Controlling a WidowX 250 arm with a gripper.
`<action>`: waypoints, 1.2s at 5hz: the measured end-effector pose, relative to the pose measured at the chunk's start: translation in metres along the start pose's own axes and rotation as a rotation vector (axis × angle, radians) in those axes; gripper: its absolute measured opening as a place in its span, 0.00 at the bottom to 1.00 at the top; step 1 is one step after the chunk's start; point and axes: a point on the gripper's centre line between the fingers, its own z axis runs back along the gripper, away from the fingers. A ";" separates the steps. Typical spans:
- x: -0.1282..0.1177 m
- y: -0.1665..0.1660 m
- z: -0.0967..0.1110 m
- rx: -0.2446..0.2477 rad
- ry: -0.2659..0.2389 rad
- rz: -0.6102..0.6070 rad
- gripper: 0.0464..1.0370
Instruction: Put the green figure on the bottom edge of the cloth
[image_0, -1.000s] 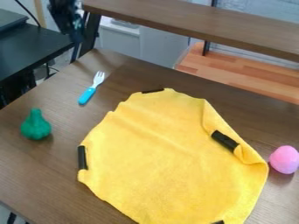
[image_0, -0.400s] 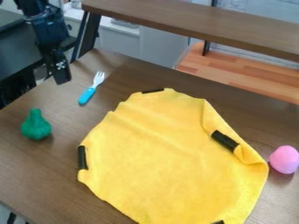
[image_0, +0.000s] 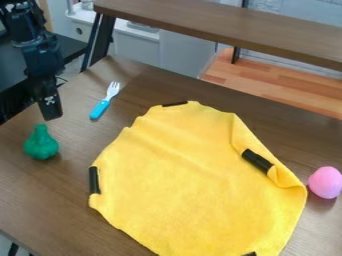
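My gripper (image_0: 51, 116) hangs at the upper left, just above the green figure and a little to its right, apart from it. The green figure (image_0: 41, 144) is pear-shaped with a narrow top and stands upright on the table's left side. A yellow cloth (image_0: 194, 175) lies spread over the middle, some way right of the figure. Its right side is folded over, and its bottom edge runs to the lower border of the view.
A fork with a blue handle (image_0: 99, 109) lies right of the gripper. The pink egg-shaped object (image_0: 325, 182) sits beside the cloth's right edge. Black strips (image_0: 94, 180) lie along the cloth's border. Behind the brown table (image_0: 40, 200) runs a raised shelf (image_0: 220, 27).
From the top left, the arm has come down into view, and the gripper has moved lower and lately leftward, closer to the green figure. The figure and cloth have not moved.
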 end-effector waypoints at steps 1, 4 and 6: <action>-0.011 -0.001 0.003 0.010 0.022 -0.013 0.96; -0.024 -0.008 -0.015 0.027 0.092 -0.002 0.88; -0.024 -0.013 -0.031 -0.002 0.129 -0.026 0.42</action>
